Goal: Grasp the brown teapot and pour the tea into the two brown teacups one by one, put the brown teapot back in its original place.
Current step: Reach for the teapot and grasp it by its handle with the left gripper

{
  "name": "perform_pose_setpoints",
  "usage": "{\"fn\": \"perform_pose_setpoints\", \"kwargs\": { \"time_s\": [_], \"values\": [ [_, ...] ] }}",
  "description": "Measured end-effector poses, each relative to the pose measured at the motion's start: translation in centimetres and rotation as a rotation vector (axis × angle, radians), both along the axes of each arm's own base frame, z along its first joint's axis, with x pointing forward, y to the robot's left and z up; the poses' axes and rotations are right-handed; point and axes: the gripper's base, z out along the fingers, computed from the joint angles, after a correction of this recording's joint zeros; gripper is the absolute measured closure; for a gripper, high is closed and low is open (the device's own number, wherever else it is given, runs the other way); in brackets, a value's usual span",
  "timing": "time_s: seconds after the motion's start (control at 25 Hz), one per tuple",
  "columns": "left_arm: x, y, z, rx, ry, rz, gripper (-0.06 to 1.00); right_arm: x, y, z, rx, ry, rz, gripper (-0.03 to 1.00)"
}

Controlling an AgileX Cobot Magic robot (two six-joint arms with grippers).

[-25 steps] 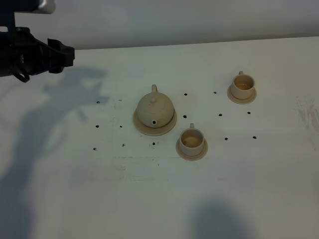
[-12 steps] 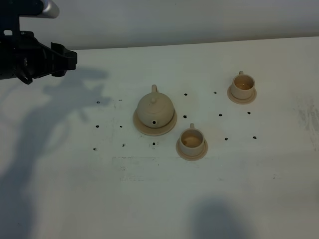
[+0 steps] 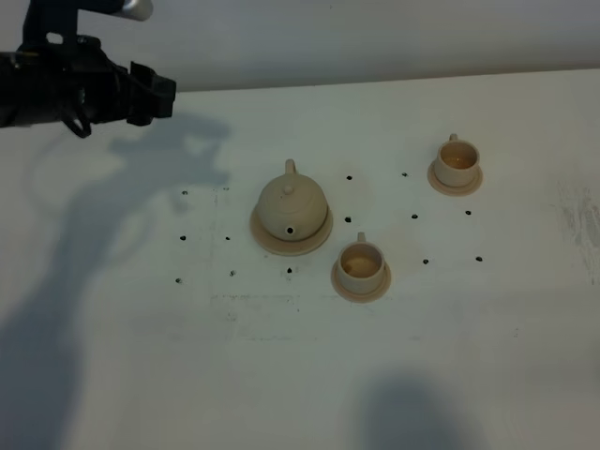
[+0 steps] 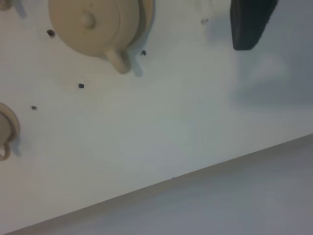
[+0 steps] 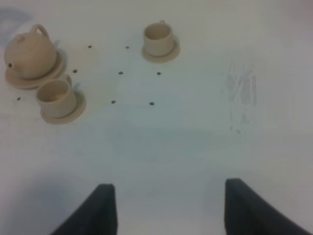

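Observation:
The brown teapot (image 3: 292,204) sits lidded on its flat round tray (image 3: 320,238) near the table's middle, spout toward the front. One brown teacup (image 3: 361,263) stands on a saucer just front-right of it. The other teacup (image 3: 457,161) is on its saucer farther back right. My left gripper (image 3: 155,94) hovers at the far back left, well away from the teapot (image 4: 93,22). Only one dark finger (image 4: 249,24) shows in the left wrist view, with nothing held. My right gripper (image 5: 168,188) stands open and empty, looking at the teapot (image 5: 30,51) and both cups (image 5: 56,97) (image 5: 158,36) from the front.
The white table (image 3: 300,375) has small dark dots (image 3: 349,177) scattered around the tea set. Its back edge (image 3: 375,82) meets a pale wall. Arm shadows fall across the left side and the front.
The left arm has shifted to the right along the back of the table, toward the teapot's side. The tea set has not moved.

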Motion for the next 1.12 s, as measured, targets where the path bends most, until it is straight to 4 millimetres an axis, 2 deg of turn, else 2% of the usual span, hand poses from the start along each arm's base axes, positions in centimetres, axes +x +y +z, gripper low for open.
{"fn": "perform_pose_setpoints", "kwargs": {
  "time_s": [0.2, 0.4, 0.6, 1.12],
  "values": [
    [2.0, -0.5, -0.9, -0.001, 0.011, -0.010, 0.39, 0.0, 0.0, 0.0, 0.000, -0.001, -0.041, 0.50],
    [3.3, -1.5, -1.2, -0.007, 0.023, -0.044, 0.39, 0.0, 0.2, 0.0, 0.000, -0.001, -0.169, 0.50],
    [3.4, -2.4, -1.8, -0.009, 0.049, -0.077, 0.39, 0.1, 0.3, 0.0, 0.001, -0.001, -0.246, 0.50],
    [2.8, -5.1, -1.4, -0.074, 0.056, -0.114, 0.39, 0.1, 0.3, 0.0, 0.002, -0.002, -0.251, 0.50]
  ]
}}
